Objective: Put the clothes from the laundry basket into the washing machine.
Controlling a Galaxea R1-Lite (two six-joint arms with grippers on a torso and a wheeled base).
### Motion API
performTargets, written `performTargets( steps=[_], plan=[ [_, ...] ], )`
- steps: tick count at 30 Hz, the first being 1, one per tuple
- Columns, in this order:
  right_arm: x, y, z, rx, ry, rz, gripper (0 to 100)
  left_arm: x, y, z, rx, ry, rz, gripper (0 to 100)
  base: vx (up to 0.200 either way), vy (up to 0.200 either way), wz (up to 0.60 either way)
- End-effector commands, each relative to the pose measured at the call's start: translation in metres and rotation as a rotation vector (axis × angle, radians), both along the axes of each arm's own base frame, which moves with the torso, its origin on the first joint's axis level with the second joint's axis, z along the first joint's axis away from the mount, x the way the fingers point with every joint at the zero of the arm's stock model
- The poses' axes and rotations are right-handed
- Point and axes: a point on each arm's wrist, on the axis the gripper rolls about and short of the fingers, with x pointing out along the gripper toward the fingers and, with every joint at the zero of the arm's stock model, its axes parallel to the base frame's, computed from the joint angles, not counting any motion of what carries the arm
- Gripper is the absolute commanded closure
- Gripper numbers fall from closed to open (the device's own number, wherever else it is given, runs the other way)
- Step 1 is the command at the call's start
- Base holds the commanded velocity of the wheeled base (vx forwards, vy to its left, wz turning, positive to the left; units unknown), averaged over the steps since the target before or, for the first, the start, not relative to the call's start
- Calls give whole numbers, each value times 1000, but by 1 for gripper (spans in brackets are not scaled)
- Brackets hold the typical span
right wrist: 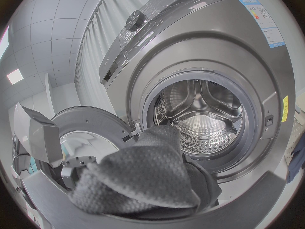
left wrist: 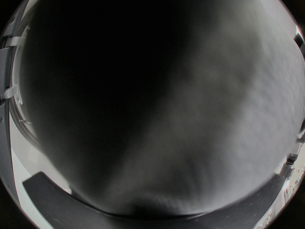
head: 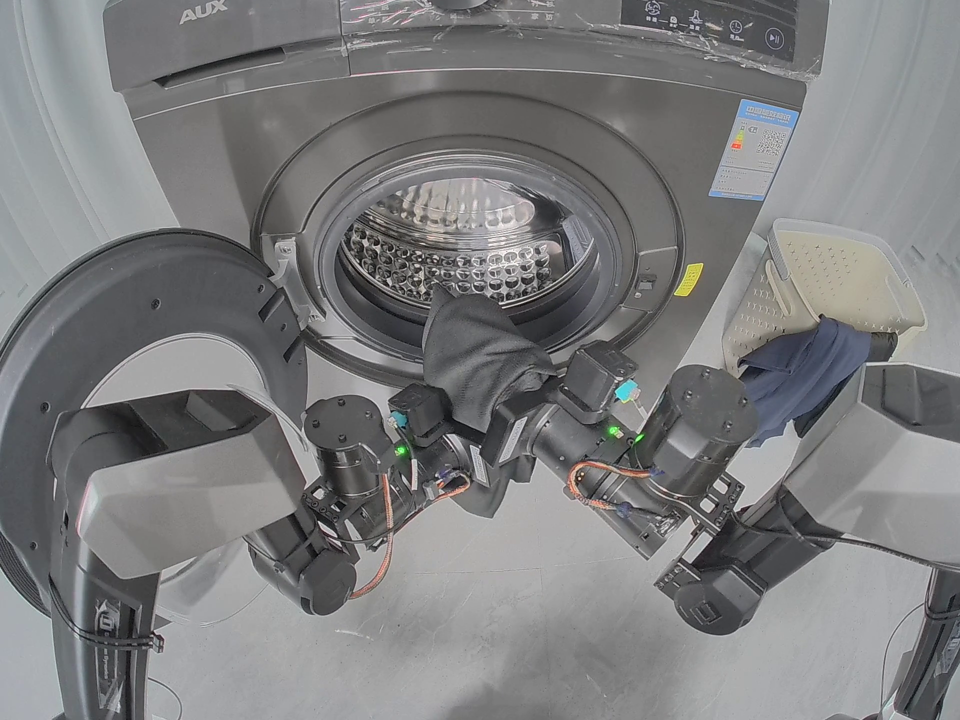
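Dead centre, the dark grey garment [head: 482, 357] drapes over left gripper [head: 440, 414] and right gripper [head: 535, 407] at the mouth of the washing machine [head: 640, 142]; cloth hides the left one's jaws, so their state can't be told, and the right is almost shut on the cloth. Loading step, it seems: next comes a push deeper into the drum [head: 450, 252], then a release.

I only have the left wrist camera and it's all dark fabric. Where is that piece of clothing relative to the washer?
Observer: The dark grey garment is bunched where both arms meet, in front of the lower edge of the washing machine opening.
Operator: Is the door in the way?
Observer: No, the door is swung wide open on the robot's left.
Operator: Anything left in the basket?
Observer: A navy garment hangs over the rim of the laundry basket, on the robot's right.
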Motion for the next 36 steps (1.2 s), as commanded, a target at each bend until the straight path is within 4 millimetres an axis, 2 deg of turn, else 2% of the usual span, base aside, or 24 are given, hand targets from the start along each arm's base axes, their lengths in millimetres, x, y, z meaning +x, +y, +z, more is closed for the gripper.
performTargets(
  steps=[1, 7, 9, 12, 14, 17, 24, 25, 30, 35, 36],
  plan=[
    [0, -2, 2, 6, -5, -2, 100, 4, 3, -4, 2, 5, 14, 100, 0, 0, 0],
    [8, -12, 2, 4, -1, -37, 100, 5, 11, 4, -3, -6, 32, 100, 0, 0, 0],
    [12, -21, 2, 5, 6, -60, 100, 0, 16, 22, -25, -33, 36, 100, 0, 0, 0],
    [14, -26, -4, -11, 26, -73, 100, -4, 21, 32, -41, -44, 38, 100, 0, 0, 0],
    [18, -34, -12, -27, 51, -100, 100, -15, 26, 53, -86, -51, 31, 100, 0, 0, 0],
    [24, -38, -19, -34, 70, -116, 100, -27, 32, 68, -126, -49, 22, 100, 0, 0, 0],
    [26, -39, -25, -43, 82, -121, 100, -36, 36, 69, -123, -33, 20, 100, 0, 0, 0],
    [26, -38, -24, -42, 81, -118, 0, -38, 36, 68, -121, -28, 19, 100, 0, 0, 0],
    [14, -42, -25, -63, 98, -94, 0, -41, 38, 68, -121, -24, 79, 100, 0, 0, 0],
    [-40, -60, -30, -174, 159, 59, 0, -64, 54, 71, -99, 4, 125, 100, 0, 0, 0],
    [-40, -60, -30, -174, 159, 59, 0, -64, 54, 71, -99, 4, 125, 100, 0, 0, 0]
  ],
)
